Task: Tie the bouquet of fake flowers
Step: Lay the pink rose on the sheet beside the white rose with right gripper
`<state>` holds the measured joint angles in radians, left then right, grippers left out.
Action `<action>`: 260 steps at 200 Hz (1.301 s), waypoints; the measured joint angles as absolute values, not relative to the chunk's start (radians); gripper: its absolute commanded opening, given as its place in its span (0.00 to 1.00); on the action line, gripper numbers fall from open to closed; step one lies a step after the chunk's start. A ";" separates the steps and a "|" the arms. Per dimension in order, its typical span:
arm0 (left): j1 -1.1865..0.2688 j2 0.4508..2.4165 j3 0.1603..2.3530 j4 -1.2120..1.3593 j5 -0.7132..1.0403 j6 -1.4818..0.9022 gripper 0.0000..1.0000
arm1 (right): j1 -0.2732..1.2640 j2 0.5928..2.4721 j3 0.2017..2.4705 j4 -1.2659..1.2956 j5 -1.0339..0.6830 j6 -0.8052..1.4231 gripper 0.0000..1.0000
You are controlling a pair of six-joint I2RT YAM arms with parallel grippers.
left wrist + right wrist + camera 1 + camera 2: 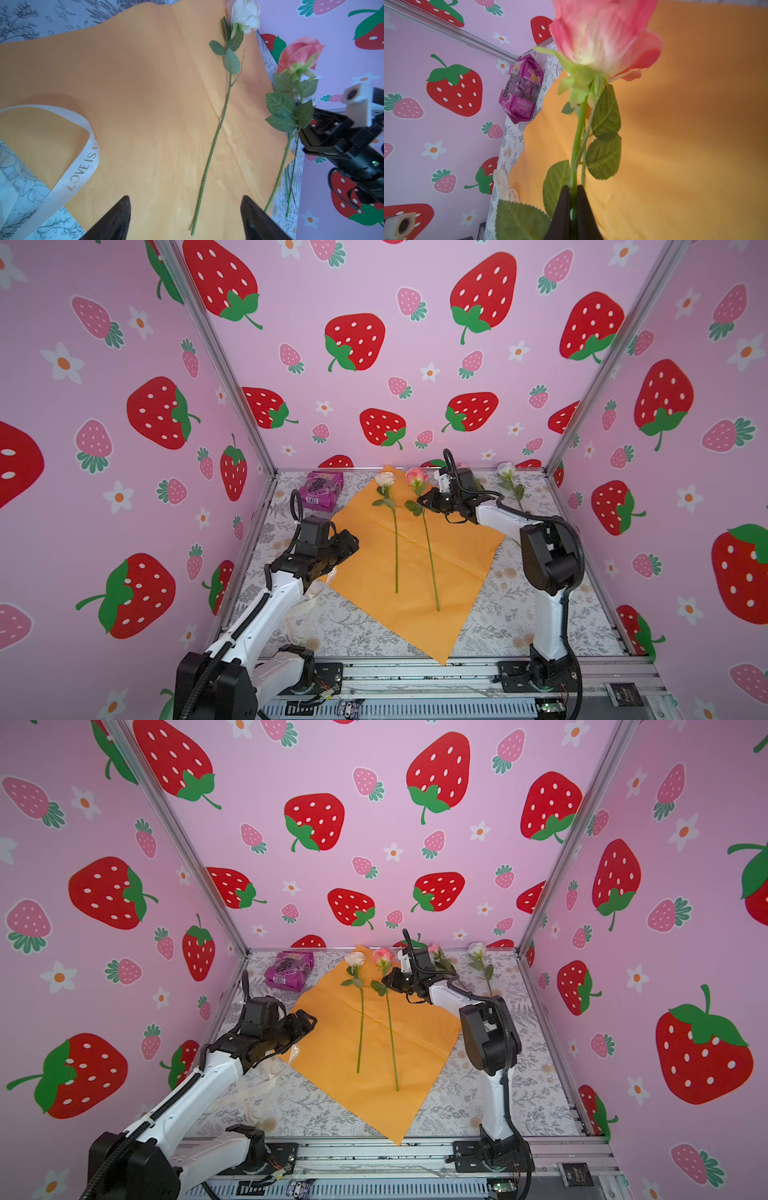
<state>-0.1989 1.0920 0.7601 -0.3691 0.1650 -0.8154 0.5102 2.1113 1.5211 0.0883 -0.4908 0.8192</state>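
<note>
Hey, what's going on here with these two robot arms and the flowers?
The right gripper is shut on the stem of a pink rose, near its leaves, over the far end of a sheet of orange paper. A white rose lies on that paper beside it. The left gripper hovers open over the paper's left edge, holding nothing. A second white rose lies on the table at the far right, and a ribbon lies loose by the left arm. Nothing is tied yet.

Twin white-and-black arms
Left arm (276, 605) and right arm (548, 626): white link shells, black joint housings, black corrugated cables, tapered black fingers (116, 220).
</note>
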 measured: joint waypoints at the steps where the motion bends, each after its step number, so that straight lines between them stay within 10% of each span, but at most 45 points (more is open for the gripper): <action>1: -0.197 1.090 0.760 -0.370 0.166 -0.815 0.84 | 0.511 2.114 1.522 0.091 -0.490 0.822 0.00; 102: -0.162 1.074 0.743 -0.373 0.247 -0.812 0.84 | 0.541 2.493 1.954 0.110 -0.499 0.946 0.05; 136: -0.162 1.084 0.743 -0.372 0.259 -0.812 0.84 | 0.550 2.555 2.053 0.057 -0.500 0.937 0.22; 260: -0.204 1.204 0.743 -0.302 0.381 -0.804 0.84 | 0.464 2.223 1.805 -0.161 -0.427 0.701 0.46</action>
